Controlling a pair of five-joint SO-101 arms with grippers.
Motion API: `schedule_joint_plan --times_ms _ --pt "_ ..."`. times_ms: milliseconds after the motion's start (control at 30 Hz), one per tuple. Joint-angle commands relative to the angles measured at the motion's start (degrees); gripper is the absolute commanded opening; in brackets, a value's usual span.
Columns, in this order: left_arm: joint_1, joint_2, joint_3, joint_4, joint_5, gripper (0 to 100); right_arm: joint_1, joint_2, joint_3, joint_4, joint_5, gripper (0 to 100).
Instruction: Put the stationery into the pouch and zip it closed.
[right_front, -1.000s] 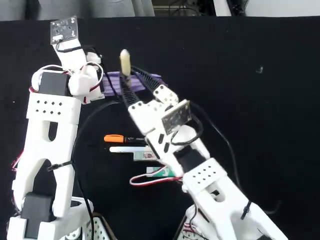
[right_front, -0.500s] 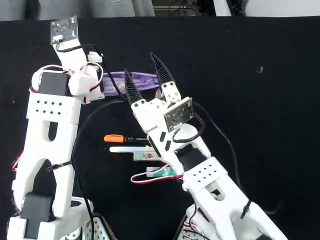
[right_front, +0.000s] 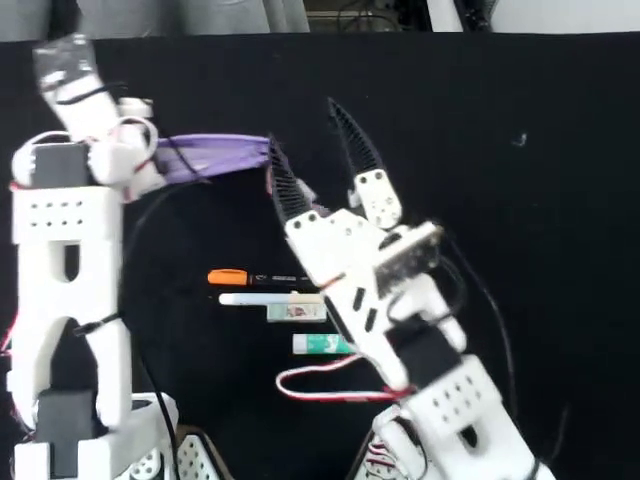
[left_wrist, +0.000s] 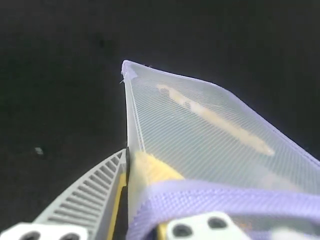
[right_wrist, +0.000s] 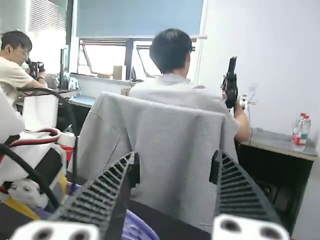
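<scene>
The purple mesh pouch (right_front: 215, 155) hangs above the table at the back left, with my left gripper (right_front: 150, 165) shut on its end. In the left wrist view a pale stick-shaped item (left_wrist: 215, 120) lies inside the pouch (left_wrist: 200, 135), clear of the left gripper (left_wrist: 131, 160). My right gripper (right_front: 318, 165) stands open and empty just right of the pouch's free end, tilted upward. The right wrist view has its fingers (right_wrist: 107, 195) spread wide, above the pouch's edge (right_wrist: 135, 227). An orange-capped marker (right_front: 250, 278), a white pen (right_front: 255, 298), a small label-wrapped piece (right_front: 297, 313) and a green piece (right_front: 322, 345) lie on the black table.
The black table (right_front: 520, 200) stretches away on the right. A red and white cable (right_front: 320, 385) loops near the right arm's base, close to the green piece. The left arm's base stands at the front left.
The right gripper, shut on a pale item over the pouch a second ago, opened, let it go and drew back to the right. The left arm swung left, pulling the pouch along.
</scene>
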Motion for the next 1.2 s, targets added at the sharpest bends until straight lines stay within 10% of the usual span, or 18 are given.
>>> schedule_joint_plan --times_ms 0,400,1167 --pt "-6.7 -0.5 -1.5 -4.4 0.2 3 0.0 -2.9 -8.0 8.5 4.2 23.0" --pt "-19.2 -0.9 9.5 -22.2 0.3 3 -0.6 1.2 -11.0 19.2 8.0 23.0" --pt "-19.0 -11.3 24.7 -46.9 0.6 3 -9.6 22.4 -2.8 31.1 20.1 22.9"
